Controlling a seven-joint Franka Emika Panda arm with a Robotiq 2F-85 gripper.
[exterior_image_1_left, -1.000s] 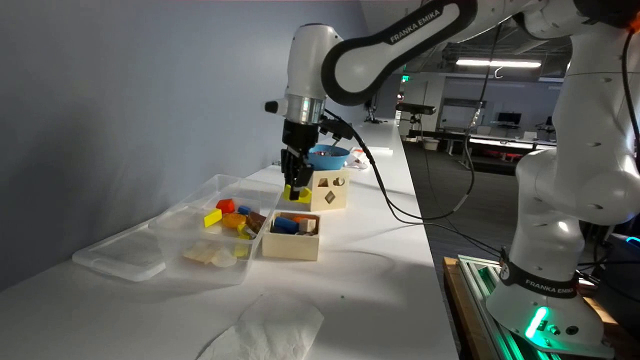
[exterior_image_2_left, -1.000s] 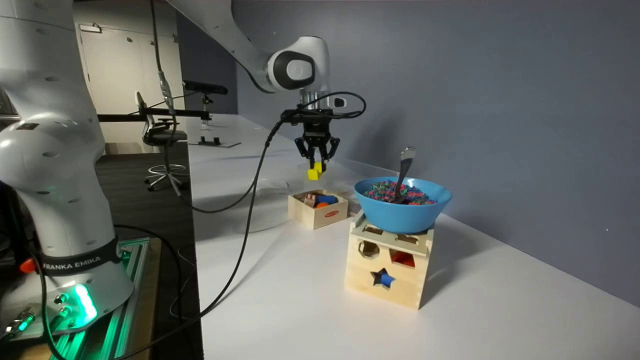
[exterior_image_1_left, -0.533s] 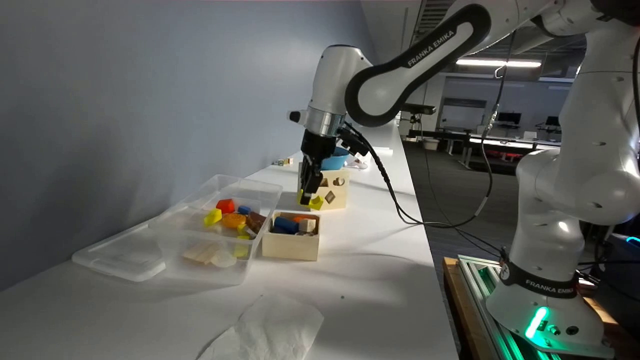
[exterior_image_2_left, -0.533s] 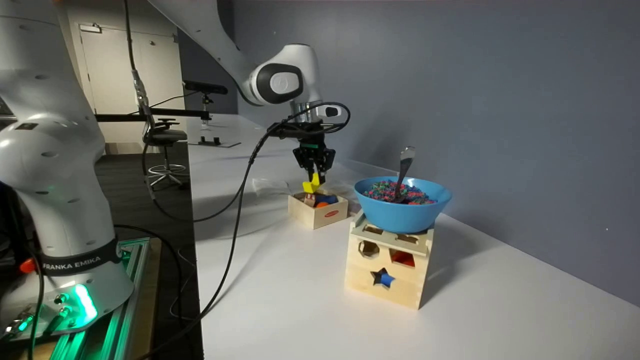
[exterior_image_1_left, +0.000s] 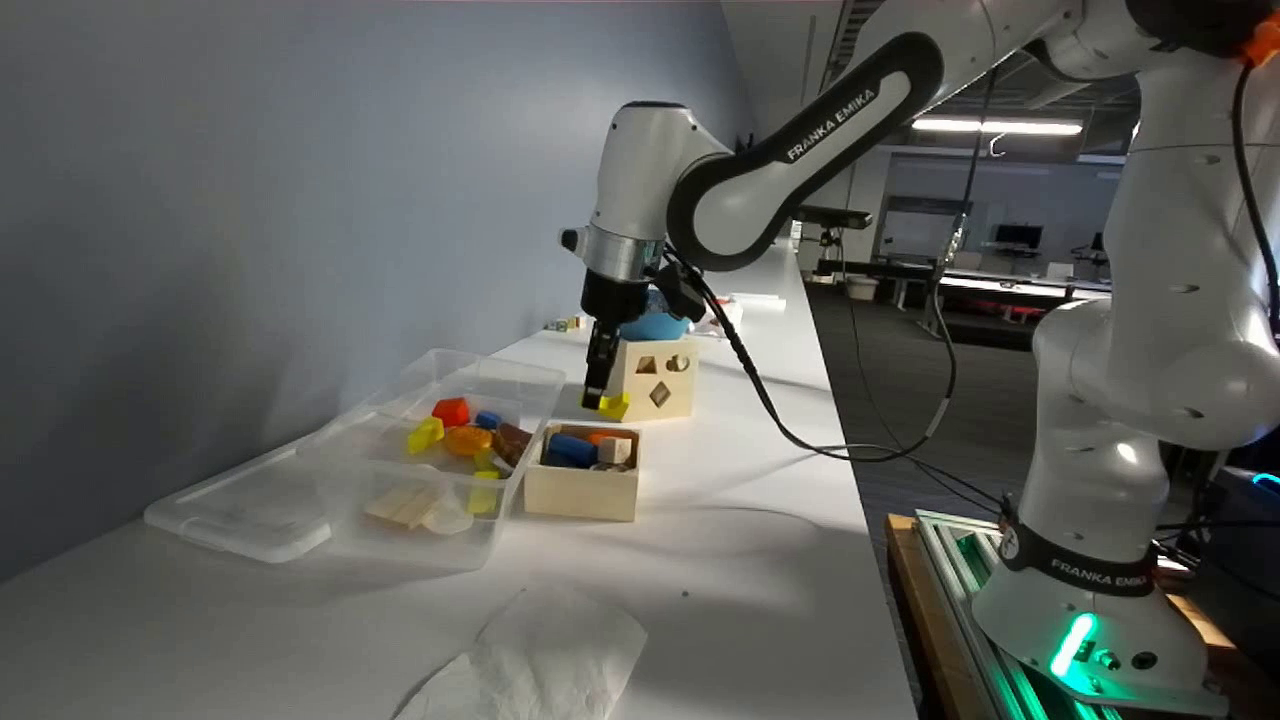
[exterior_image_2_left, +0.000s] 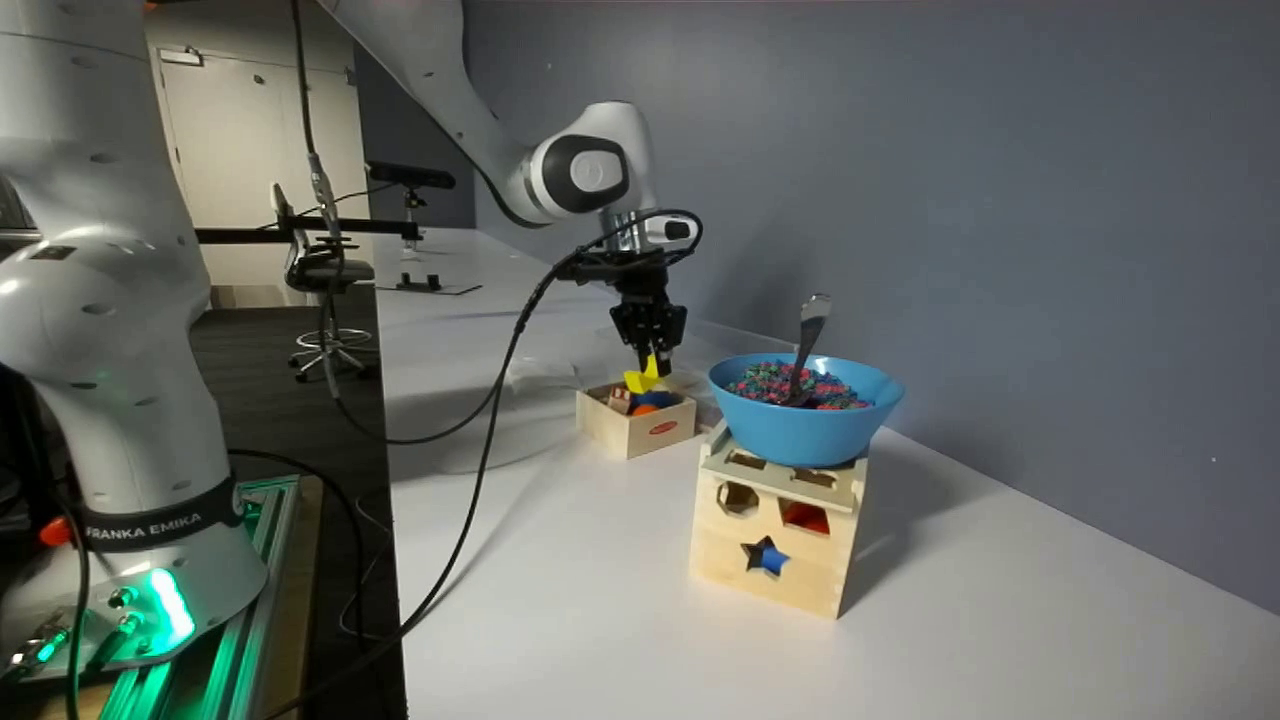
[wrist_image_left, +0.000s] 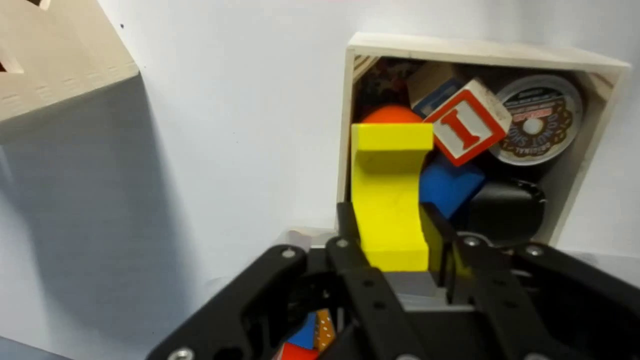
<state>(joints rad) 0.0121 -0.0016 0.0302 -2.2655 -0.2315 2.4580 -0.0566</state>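
My gripper (wrist_image_left: 389, 215) is shut on a yellow curved block (wrist_image_left: 390, 185), with a finger on each side of it. In both exterior views the gripper (exterior_image_1_left: 595, 392) (exterior_image_2_left: 655, 362) points down and the yellow block (exterior_image_1_left: 614, 406) (exterior_image_2_left: 640, 381) sticks out from the fingertips. The block is in the air. In the wrist view it overlaps the left side of a small open wooden box (wrist_image_left: 345, 135). The box holds a letter block (wrist_image_left: 462, 127), a blue block (wrist_image_left: 447, 185), an orange piece (wrist_image_left: 392, 115), a round pod (wrist_image_left: 535, 120) and a black object (wrist_image_left: 507, 212).
A clear plastic bin (exterior_image_1_left: 400, 545) with several coloured pieces stands beside the wooden box, by the wall. A flat lid (exterior_image_1_left: 240, 525) lies next to it. A wooden shape sorter (exterior_image_2_left: 770, 530) carries a blue bowl (exterior_image_2_left: 800, 430) with a spoon (exterior_image_2_left: 808, 335). White paper (exterior_image_1_left: 555, 650) lies in front.
My gripper has come down with the yellow block, nearer the wooden box. Over the last half second it has shifted a little towards the wall. The block stays gripped; box and bin are unmoved.
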